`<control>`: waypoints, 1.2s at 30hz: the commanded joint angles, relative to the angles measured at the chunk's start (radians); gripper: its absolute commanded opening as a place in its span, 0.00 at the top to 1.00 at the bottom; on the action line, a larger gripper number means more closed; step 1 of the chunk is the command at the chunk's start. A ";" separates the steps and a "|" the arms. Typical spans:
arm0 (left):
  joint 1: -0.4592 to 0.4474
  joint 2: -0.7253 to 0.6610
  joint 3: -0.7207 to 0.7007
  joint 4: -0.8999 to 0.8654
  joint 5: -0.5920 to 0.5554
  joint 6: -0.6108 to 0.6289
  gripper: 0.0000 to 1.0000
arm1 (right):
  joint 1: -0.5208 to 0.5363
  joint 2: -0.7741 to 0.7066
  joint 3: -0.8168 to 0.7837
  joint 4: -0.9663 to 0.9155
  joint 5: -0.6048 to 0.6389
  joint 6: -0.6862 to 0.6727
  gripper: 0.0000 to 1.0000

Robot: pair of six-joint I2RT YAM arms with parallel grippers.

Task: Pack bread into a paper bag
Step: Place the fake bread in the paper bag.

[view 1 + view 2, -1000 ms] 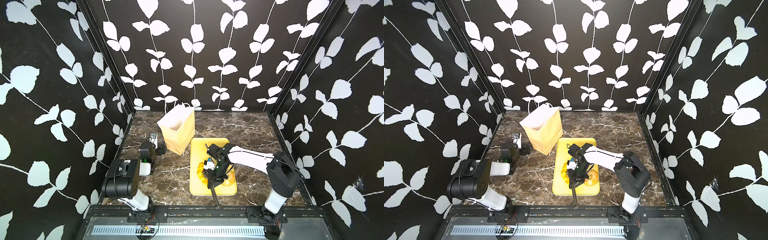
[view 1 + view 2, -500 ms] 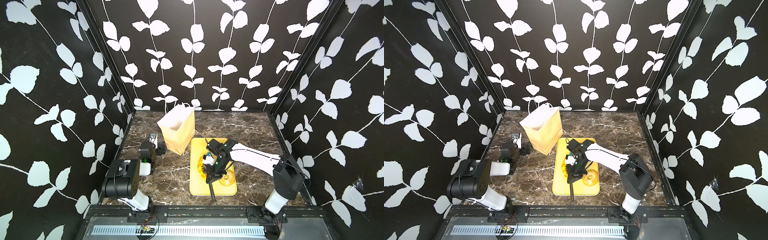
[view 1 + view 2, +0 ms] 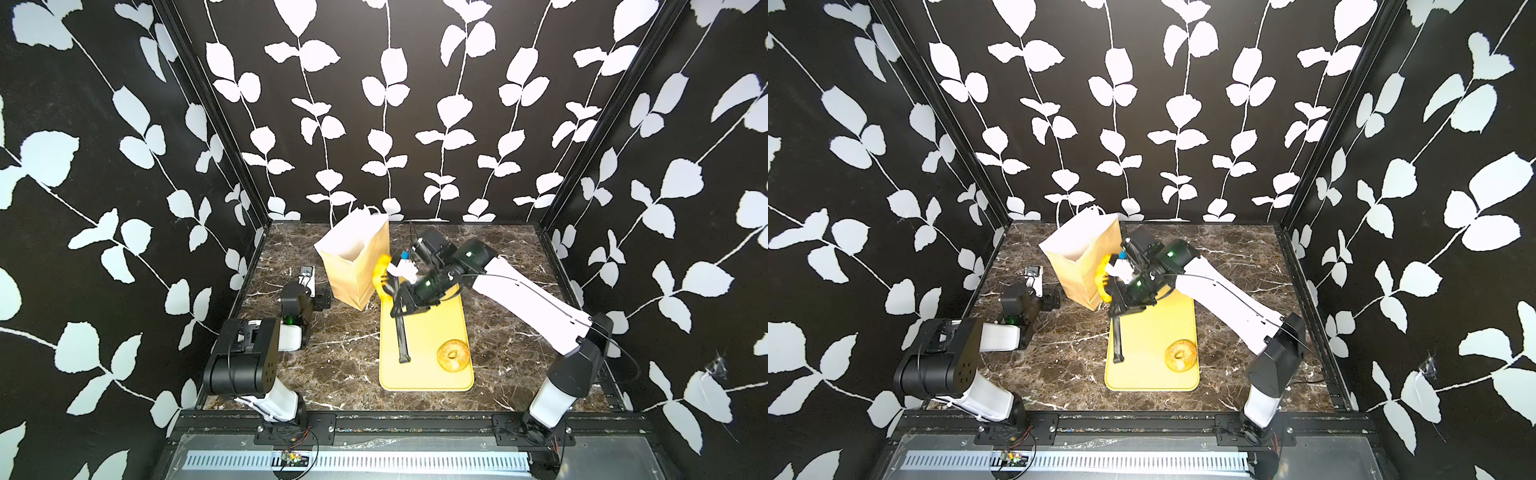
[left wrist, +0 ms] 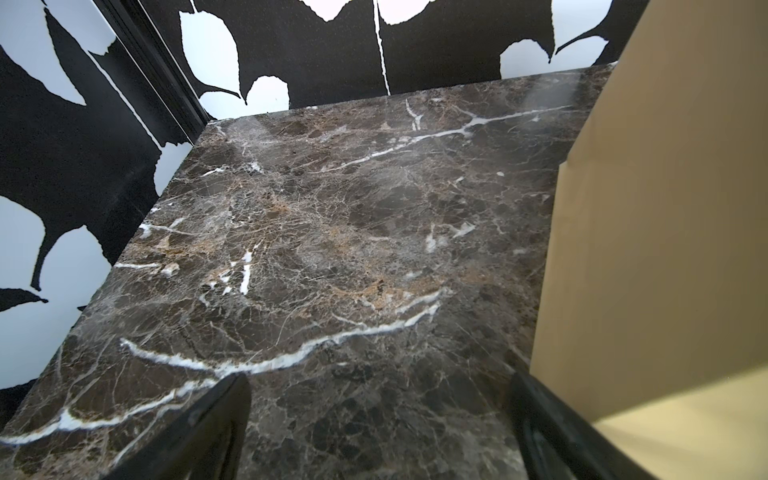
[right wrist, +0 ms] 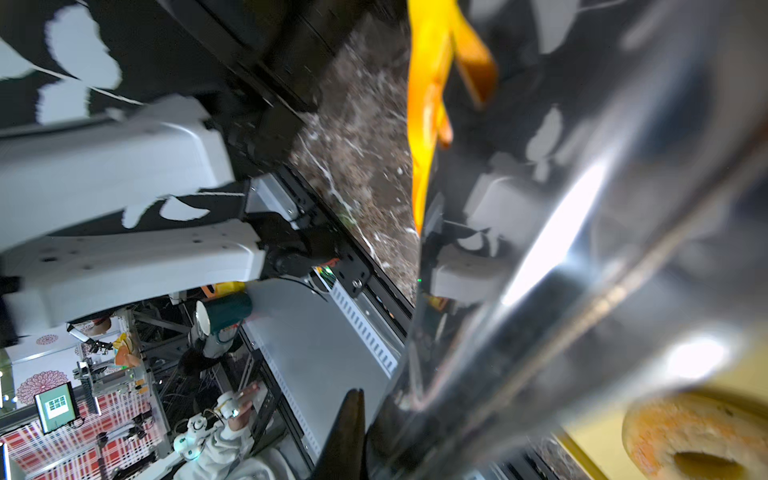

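A curved yellow piece of bread hangs pinched in the tongs at the centre of the frame. It sits up against the right-hand outer wall of the paper bag, below the bag's rim. A second ago the same piece was down at the level of the yellow tray, with the tongs low over it. It has since been lifted clear and carried up and to the left across the frame, toward the bag.

The right gripper is clamped on the tongs, whose dark handle trails down over the tray. The lift suggests the hold through the tongs is good so far. The piece is not yet over the bag's open mouth, though, and looks to need more height before it can be let go inside.

One bagel is left at the lower right of the tray, the only other bread in view. The bag's pale inside shows in both top views, though not what lies at its bottom.

At the left of the frame the left gripper sits low over the marble tabletop just beside the bag. Its jaws are wide and empty, and it is where it was a second ago.
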 commanded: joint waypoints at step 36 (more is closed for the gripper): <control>-0.003 -0.019 0.009 -0.001 0.002 0.005 0.02 | -0.052 0.454 0.680 0.139 -0.109 -0.038 1.00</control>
